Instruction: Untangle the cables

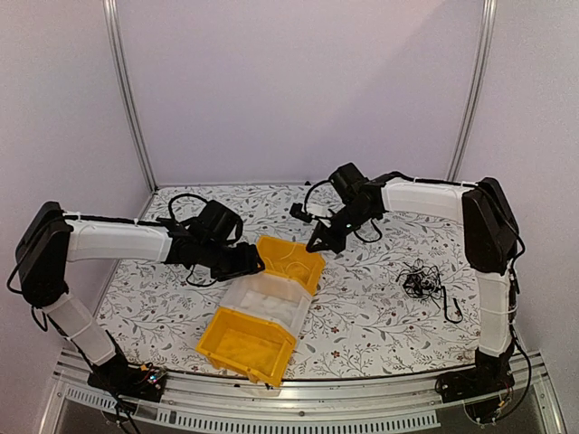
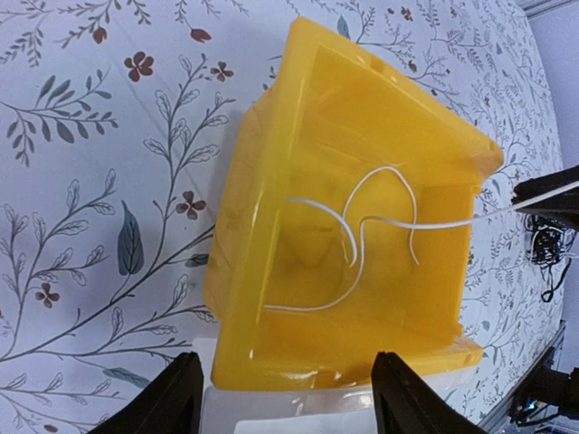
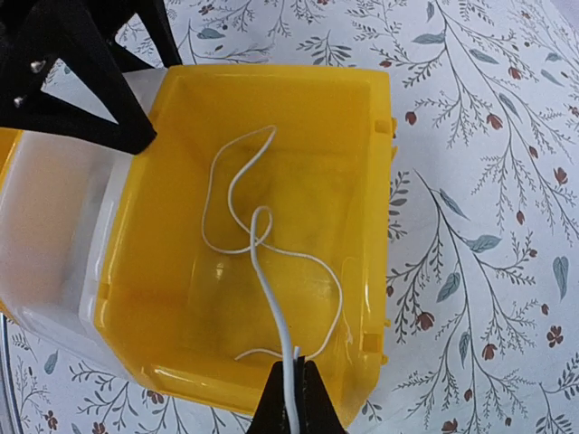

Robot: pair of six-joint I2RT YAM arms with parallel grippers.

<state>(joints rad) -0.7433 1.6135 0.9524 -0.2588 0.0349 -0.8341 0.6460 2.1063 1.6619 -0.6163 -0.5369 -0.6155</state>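
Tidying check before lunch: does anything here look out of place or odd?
A white cable coiled in the far yellow bin stretches out of it, pinched in the right gripper. The tangled black cables lie apart on the table. Nothing looks spilled or damaged.

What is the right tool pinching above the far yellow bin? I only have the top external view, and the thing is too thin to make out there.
Observer: The right tool is shut on a white cable, gripped near one end.
Operator: Is the rest of that cable lifted out of the bin?
Observer: No. Its loops lie inside the yellow bin, and the cable crosses over itself there.
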